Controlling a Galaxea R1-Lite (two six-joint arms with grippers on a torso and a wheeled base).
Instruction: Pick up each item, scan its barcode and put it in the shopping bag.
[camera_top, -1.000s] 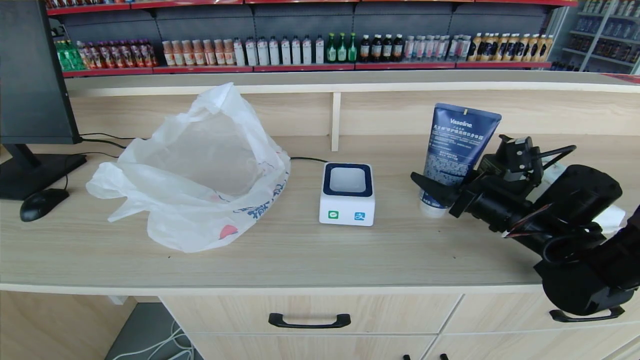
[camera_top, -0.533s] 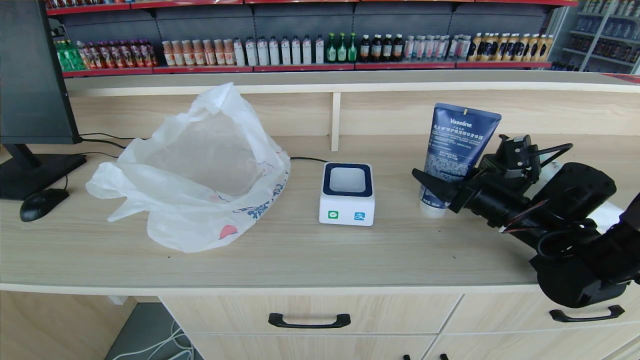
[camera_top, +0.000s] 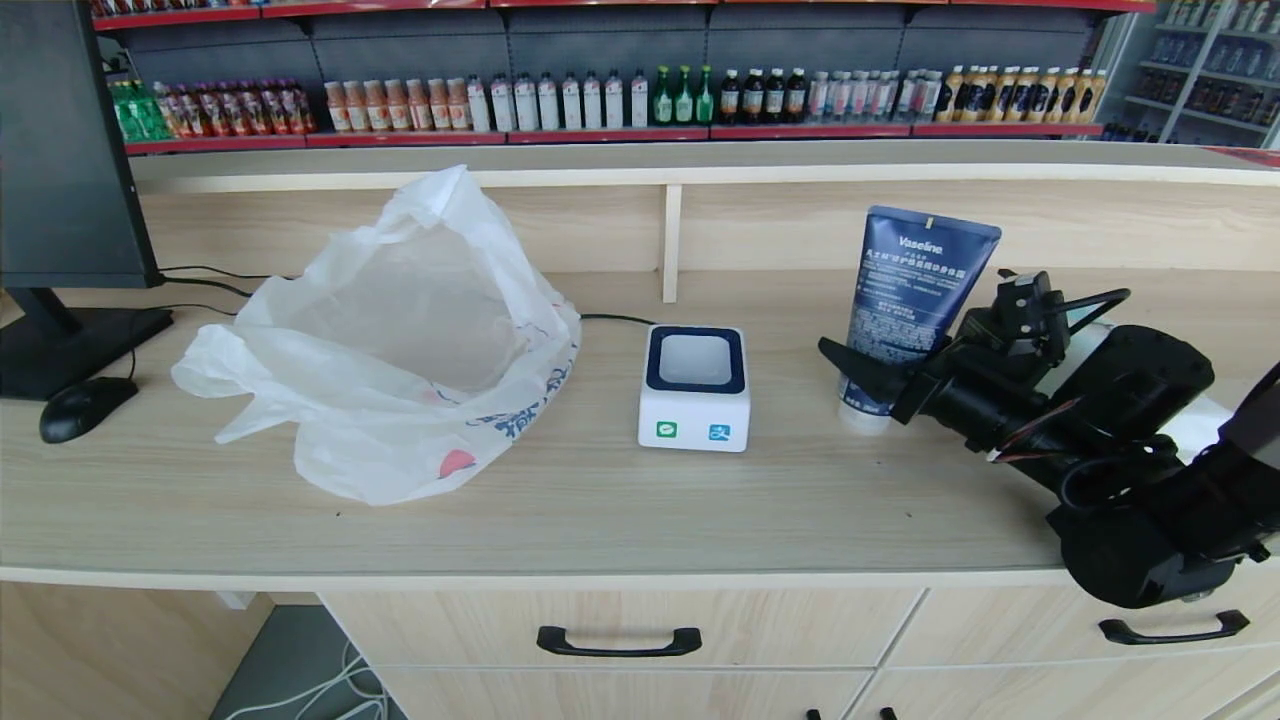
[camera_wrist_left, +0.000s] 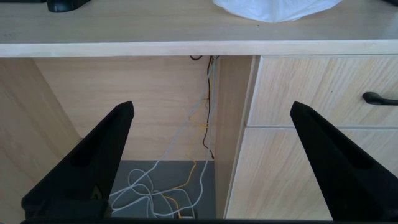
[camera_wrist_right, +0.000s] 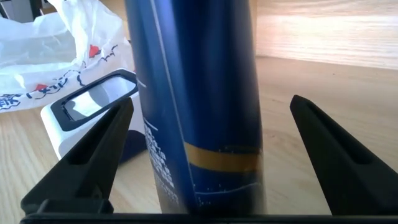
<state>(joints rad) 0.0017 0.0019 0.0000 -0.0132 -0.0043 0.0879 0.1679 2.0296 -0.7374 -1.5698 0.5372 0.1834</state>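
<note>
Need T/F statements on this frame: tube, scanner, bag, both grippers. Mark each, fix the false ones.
1. The blue tube stands upright on its cap on the counter. True.
2. The right gripper is shut on the tube. False: it is open, with one finger on each side of the tube and gaps showing in the right wrist view.
3. The scanner sits between the shopping bag and the tube. True.
4. The left gripper hovers over the bag. False: it is open and below the counter's edge, facing the drawer front and cables.
</note>
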